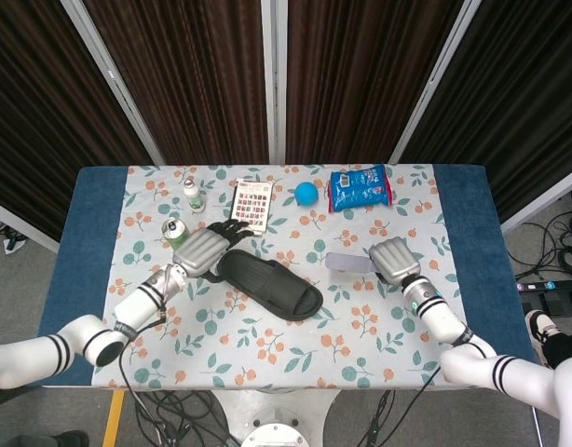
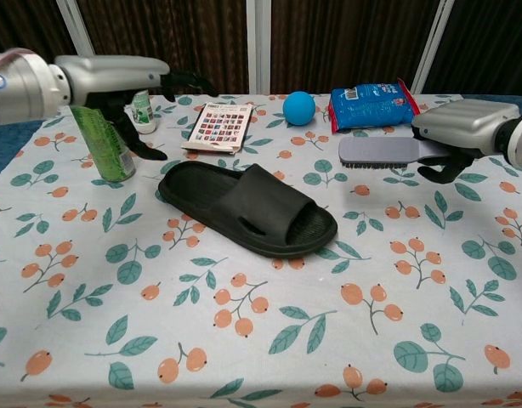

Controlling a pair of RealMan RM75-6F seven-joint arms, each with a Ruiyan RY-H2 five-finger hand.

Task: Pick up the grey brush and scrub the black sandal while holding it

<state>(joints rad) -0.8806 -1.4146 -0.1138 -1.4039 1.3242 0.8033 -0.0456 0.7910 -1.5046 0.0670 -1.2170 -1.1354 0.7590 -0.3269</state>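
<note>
Black sandal flat, toe twd right hand w/ grey brush.

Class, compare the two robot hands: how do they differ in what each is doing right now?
The right robot hand grips the grey brush, while the left robot hand holds nothing, fingers spread. The right one is away from the black sandal on the side of its toe end; the left one is raised above the heel end. Neither touches the sandal.

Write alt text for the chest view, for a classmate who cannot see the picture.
A black sandal lies among other objects on a floral tablecloth, with neither robot hand touching it. The right robot hand holds a grey brush off to the sandal's right, and the left robot hand is raised, open, near a green can.
</note>
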